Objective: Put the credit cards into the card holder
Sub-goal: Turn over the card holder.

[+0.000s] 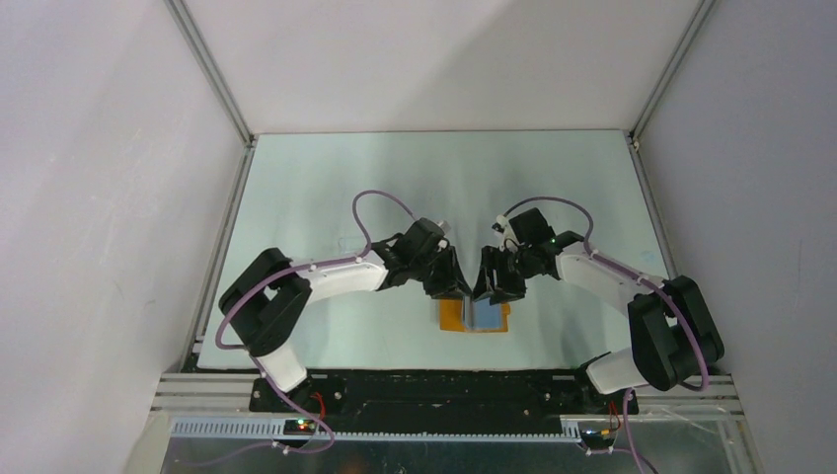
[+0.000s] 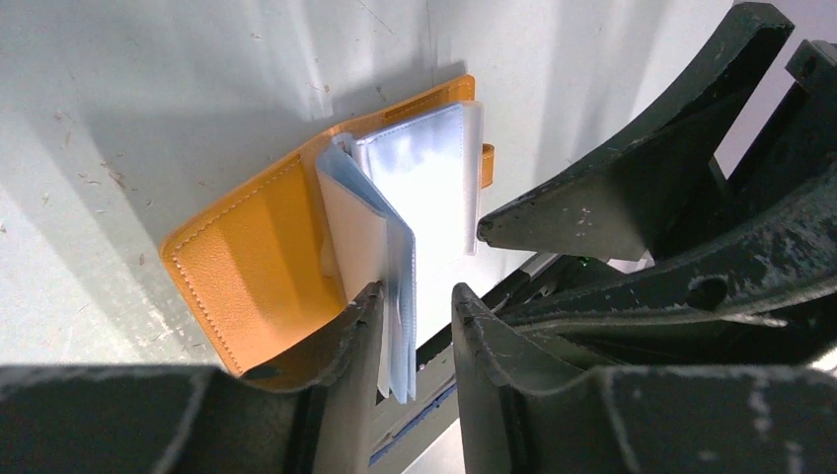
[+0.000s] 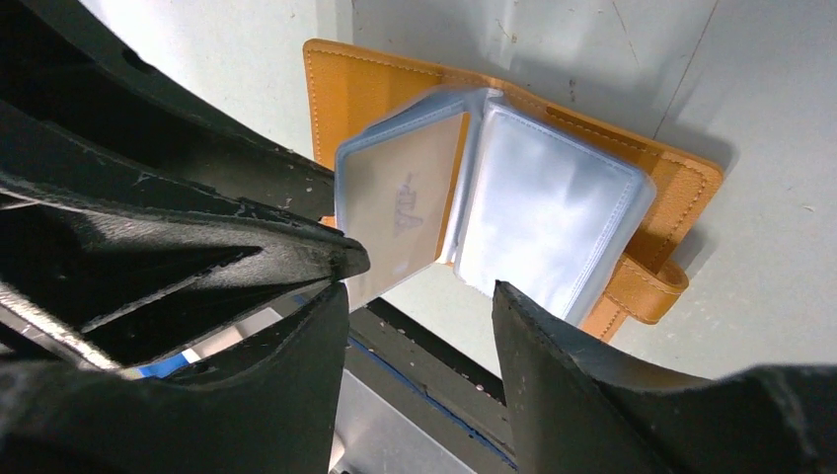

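Card holder (image 1: 474,316), orange, lies open on the pale surface (image 1: 395,178) near its front edge, directly between the two tools. Its long axis runs left to right, with the spine pointing away from the arms and the tab clasp (image 3: 651,286) on the right flap. Clear plastic sleeves (image 3: 543,217) rise loosely from the spine; one holds a tan credit card (image 3: 400,202). Left tool (image 2: 410,291) is narrowly parted around a sleeve edge, not pinching it. Right tool (image 3: 419,288) gapes wide, holding nothing. The holder looks light and floppy, its sleeves slippery; a stitched outer flap seems the safest grip.
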